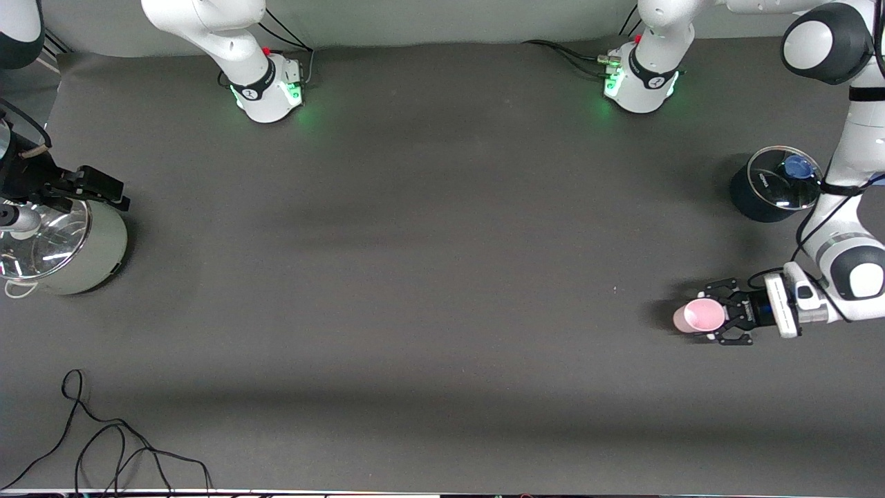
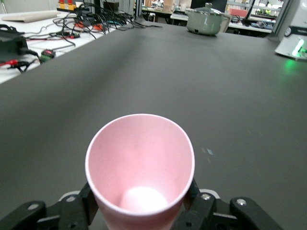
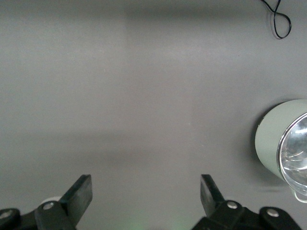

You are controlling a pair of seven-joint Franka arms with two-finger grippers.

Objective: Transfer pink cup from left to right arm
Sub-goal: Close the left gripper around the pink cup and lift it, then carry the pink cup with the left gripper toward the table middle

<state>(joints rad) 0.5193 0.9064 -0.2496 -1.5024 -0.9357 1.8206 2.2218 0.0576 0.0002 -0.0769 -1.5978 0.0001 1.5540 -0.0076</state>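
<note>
One pale-green pot (image 1: 66,252) with a glass lid stood on the dark counter (image 1: 429,277) at the right arm's end, and one loose black cable (image 1: 104,443) lay curled on the counter nearer the front camera than that pot. The right gripper (image 1: 104,187) hung over the green pot's edge, where that arm waited; in the right wrist view its two fingers (image 3: 79,194) stood wide apart with nothing between them. Two arm bases (image 1: 269,86) glowed green along the counter's edge farthest from the front camera. At the left arm's end sat one dark blue pot (image 1: 757,194) under a glass lid with a blue knob. Nearer the front camera than that pot, the left gripper (image 1: 722,319) was closed around the mouth end of the single pink cup (image 1: 700,316), which lay tipped on its side with its open mouth turned away from the right arm's end; whether the cup touched the counter could not be told.
</note>
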